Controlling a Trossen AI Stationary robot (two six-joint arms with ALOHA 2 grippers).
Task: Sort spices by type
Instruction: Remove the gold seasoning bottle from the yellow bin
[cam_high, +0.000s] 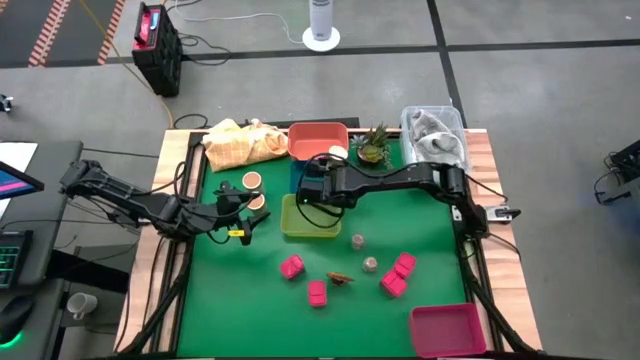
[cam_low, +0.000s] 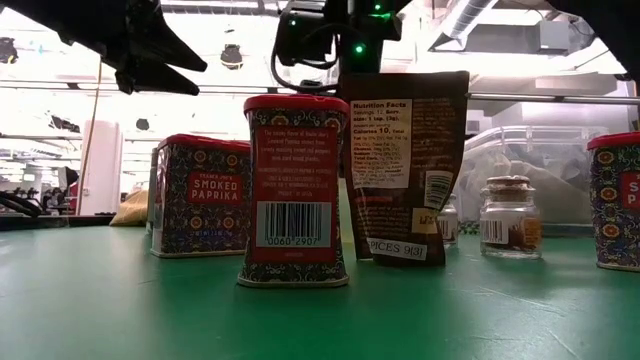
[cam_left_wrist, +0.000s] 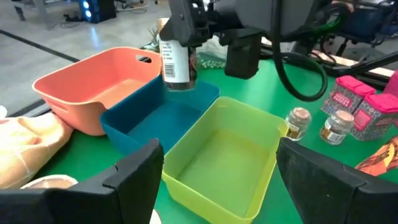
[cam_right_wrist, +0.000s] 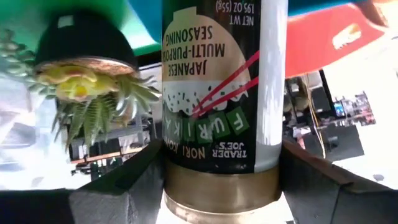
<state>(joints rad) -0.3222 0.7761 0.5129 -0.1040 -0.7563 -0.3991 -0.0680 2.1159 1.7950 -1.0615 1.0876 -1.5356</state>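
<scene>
The right tool (cam_left_wrist: 177, 25), clamped on a furikake jar (cam_left_wrist: 175, 59), hangs over the blue bin (cam_left_wrist: 140, 124). The left tool (cam_high: 243, 212), at nine o'clock on the tabletop (cam_high: 430, 225), stands apart, empty. An early release could tip the jar outside the bin.

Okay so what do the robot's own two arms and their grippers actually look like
Both arms are black, built of slim jointed segments with dark cables trailing along them. The left gripper carries a small yellow marking by its fingers; seen from its wrist, its fingers are broad, flat, matte black pads. The right gripper sits on a blocky black wrist housing, which shows lit green indicator lights in the low view.
</scene>
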